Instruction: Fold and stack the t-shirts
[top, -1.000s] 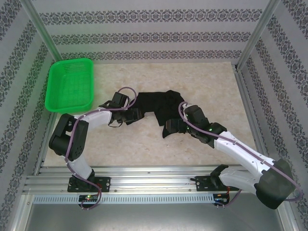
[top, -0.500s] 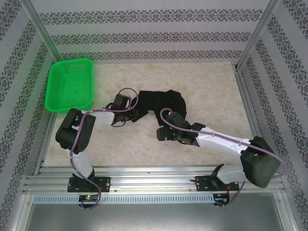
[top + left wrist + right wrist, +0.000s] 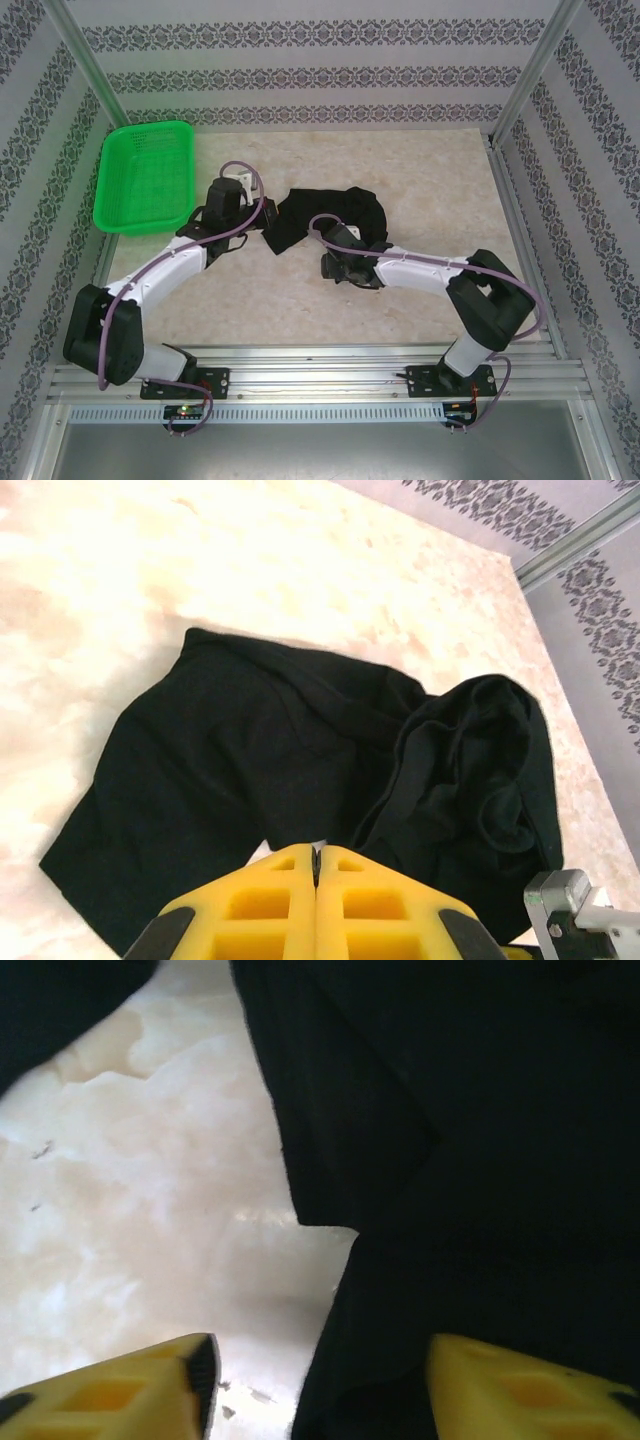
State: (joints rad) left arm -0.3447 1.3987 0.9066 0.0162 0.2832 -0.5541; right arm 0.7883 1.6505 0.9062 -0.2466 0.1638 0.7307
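One black t-shirt [image 3: 335, 210] lies crumpled in the middle of the table. In the left wrist view the t-shirt [image 3: 280, 750] spreads flat on the left and bunches up on the right. My left gripper [image 3: 265, 218] is above the shirt's left edge; its yellow jaws [image 3: 316, 852] are pressed together with nothing pinched at the tip. My right gripper [image 3: 332, 264] is at the shirt's near edge. Its fingers [image 3: 320, 1345] stand apart, with a hanging edge of the t-shirt [image 3: 480, 1160] between them, close to the right finger [image 3: 520, 1380].
A green mesh basket [image 3: 150, 175] stands at the table's far left. Bare marble-patterned table [image 3: 440, 170] lies to the right of and behind the shirt, and in front of it. Metal frame posts and patterned walls close in the sides.
My left gripper has shut and risen above the shirt's left edge and its arm has swung out. My right gripper has moved left along the near edge, its jaws narrowing. The shirt has hardly shifted.
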